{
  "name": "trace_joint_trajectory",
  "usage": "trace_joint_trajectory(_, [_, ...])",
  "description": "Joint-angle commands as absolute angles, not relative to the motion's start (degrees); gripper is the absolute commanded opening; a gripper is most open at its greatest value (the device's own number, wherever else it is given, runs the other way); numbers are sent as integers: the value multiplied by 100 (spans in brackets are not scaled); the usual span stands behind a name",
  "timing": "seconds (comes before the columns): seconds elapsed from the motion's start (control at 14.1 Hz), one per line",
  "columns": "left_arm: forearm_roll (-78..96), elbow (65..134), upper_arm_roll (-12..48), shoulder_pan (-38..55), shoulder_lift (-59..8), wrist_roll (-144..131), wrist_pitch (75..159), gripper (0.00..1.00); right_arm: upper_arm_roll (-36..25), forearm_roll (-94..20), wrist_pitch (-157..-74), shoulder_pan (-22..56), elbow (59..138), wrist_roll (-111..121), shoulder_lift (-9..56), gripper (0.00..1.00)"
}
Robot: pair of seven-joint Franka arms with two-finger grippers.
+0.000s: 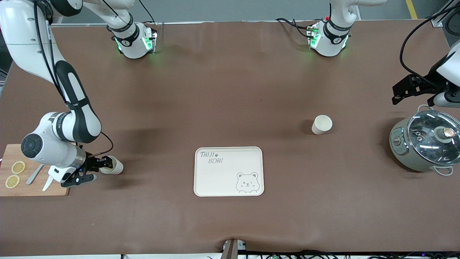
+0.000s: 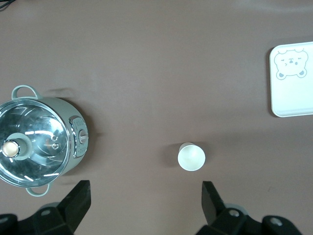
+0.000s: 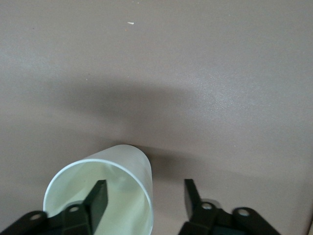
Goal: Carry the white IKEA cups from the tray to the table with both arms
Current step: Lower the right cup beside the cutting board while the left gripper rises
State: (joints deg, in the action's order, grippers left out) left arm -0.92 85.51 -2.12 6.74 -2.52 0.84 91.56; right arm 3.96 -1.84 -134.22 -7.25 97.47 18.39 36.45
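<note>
- The bear-printed tray (image 1: 229, 171) sits bare on the brown counter (image 1: 230, 100); I'll place everything else from it.
- Toward the right arm's end of the counter from the tray, the right pincer (image 1: 94, 171) is low at the first white cup (image 1: 112, 166). One finger (image 3: 98, 199) sits inside the rim and the other outside the wall, with a gap showing, so the fingers straddle the wall without clamping it.
- That cup stands on the counter, just beside a wooden cutting board (image 1: 34, 189) carrying lemon slices (image 1: 15, 174) and a spoon (image 1: 35, 174).
- The second white cup (image 1: 321, 124) stands upright, alone, toward the left arm's end from the tray and farther from the front camera.
- The left pincer (image 2: 146, 205) hangs high with fingers spread wide, released, holding nothing, over the counter near a grey lidded pot (image 1: 426, 141).
</note>
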Motion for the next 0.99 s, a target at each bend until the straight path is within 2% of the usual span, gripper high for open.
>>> trace_joint_trajectory(0.0, [-176, 8367, -105, 597, -369, 123, 9026, 100, 475, -264, -13430, -800, 9677, 1916, 3683, 100])
trace_joint_trajectory(0.21, [-167, 8402, -123, 519, -369, 498, 9035, 100, 492, -264, -13325, -747, 9598, 1872, 3578, 100])
trace_joint_trajectory(0.43, [-70, 8402, -114, 387, -465, 932, 9236, 100, 492, -264, -12554, -589, 9467, 1732, 3104, 100])
trace_joint_trajectory(0.71, [-79, 8402, -88, 474, -475, 905, 9299, 100, 483, -193, -11358, -431, 9351, 1099, 2252, 100])
trace_joint_trajectory(0.92, [-70, 8385, -62, 475, -431, 835, 9290, 100, 475, -193, -10462, -439, 9352, 1090, 1331, 100])
